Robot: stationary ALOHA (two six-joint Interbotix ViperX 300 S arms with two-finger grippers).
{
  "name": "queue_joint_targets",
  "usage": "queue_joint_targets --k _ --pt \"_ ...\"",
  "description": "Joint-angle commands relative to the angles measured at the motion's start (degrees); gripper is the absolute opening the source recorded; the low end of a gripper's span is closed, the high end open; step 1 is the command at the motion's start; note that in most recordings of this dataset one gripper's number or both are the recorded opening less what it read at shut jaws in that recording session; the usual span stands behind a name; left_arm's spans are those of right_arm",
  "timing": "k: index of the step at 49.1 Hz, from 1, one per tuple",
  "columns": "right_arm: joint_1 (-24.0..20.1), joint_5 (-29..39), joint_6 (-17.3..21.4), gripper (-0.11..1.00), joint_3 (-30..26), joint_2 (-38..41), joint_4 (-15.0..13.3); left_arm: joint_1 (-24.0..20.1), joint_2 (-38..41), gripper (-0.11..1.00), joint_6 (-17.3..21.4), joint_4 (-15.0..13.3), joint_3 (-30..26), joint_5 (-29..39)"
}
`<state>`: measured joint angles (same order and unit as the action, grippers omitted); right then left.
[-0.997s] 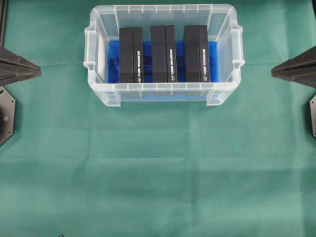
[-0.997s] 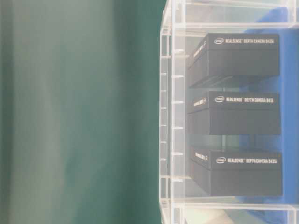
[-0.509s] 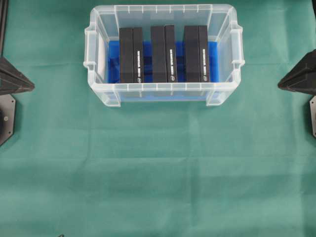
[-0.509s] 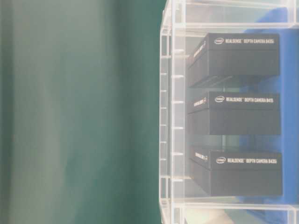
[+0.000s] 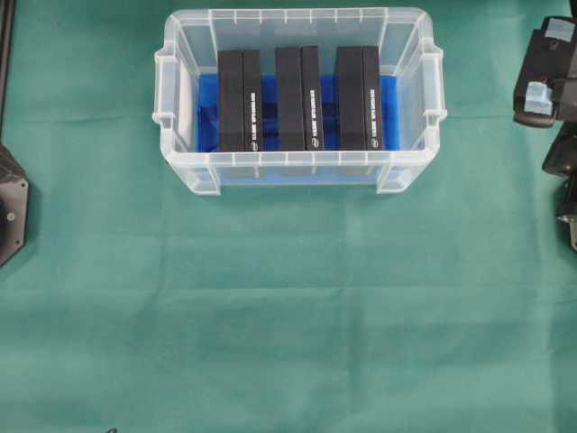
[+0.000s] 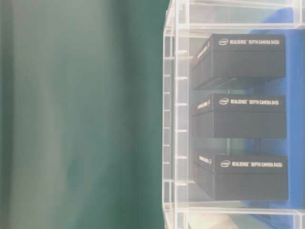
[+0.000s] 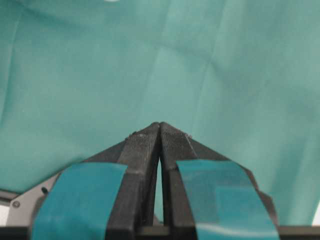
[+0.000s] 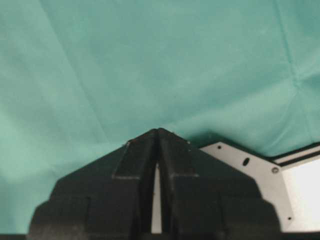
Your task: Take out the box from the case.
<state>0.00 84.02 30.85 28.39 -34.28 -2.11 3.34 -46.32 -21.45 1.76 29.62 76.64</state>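
Both my grippers are clenched on nothing: my left gripper [image 7: 159, 126] shows its two black fingers pressed tip to tip above bare green cloth [image 5: 288, 316], and my right gripper [image 8: 158, 131] does the same over the cloth beside a pale metal base plate [image 8: 250, 162]. From overhead only part of my right arm [image 5: 550, 81] shows at the right edge, well apart from the work; my left arm is barely in that view.

The large translucent clear plastic case [image 5: 297, 162] sits at the far middle of the table, its floor lined with a blue sheet [image 5: 209, 113]. Inside stand three black rectangular cardboard boxes on edge, side by side with gaps between them: a left box [image 5: 239, 99], a middle box [image 5: 298, 97] and a right box [image 5: 359, 96]. The table-level view shows white lettering on each. I judge that the gaps are what make them graspable, since they leave room for a finger on either side.

Nothing has been taken out yet. I reckon I must spread one pair of fingers before coming down over a box, and the case's tall walls mean a lift straight up.
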Motion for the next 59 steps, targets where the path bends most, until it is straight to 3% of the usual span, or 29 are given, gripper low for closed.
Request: queue_joint_targets --k 1,6,11,16,25,29,33,39,59 --pt "-0.1 0.1 0.5 0.03 -1.6 -0.1 -0.1 0.3 0.4 0.01 -0.2 0.1 -1.6 -0.1" --pt "-0.1 0.0 3.4 0.03 -1.6 -0.1 -0.1 0.3 0.8 0.01 -2.5 0.1 -1.8 0.4" --pt "-0.1 0.0 9.3 0.03 -1.6 0.0 -0.1 0.1 1.5 0.01 -9.3 0.2 -2.0 1.2" --pt "0.0 0.0 17.3 0.03 -1.7 0.1 -0.4 0.1 2.2 0.01 -19.6 0.3 -2.1 2.6" --pt "0.0 0.6 31.7 0.03 -1.6 0.0 -0.6 0.1 2.7 0.01 -43.9 0.8 -2.3 4.5" --pt "0.0 1.5 39.6 0.03 -1.6 0.0 -0.8 0.2 2.6 0.01 -52.2 0.8 -2.3 4.5" --pt "0.0 2.8 47.1 0.03 -1.6 0.2 -1.2 0.5 2.5 0.01 -57.7 0.7 -2.3 4.5" --pt "0.0 4.8 53.6 0.03 -1.7 0.5 -1.9 1.0 2.8 0.01 -59.4 0.8 -2.4 4.5" --pt "1.6 2.3 53.6 0.03 -1.8 1.1 -3.0 1.1 4.4 0.01 -59.0 1.8 -2.7 4.9"
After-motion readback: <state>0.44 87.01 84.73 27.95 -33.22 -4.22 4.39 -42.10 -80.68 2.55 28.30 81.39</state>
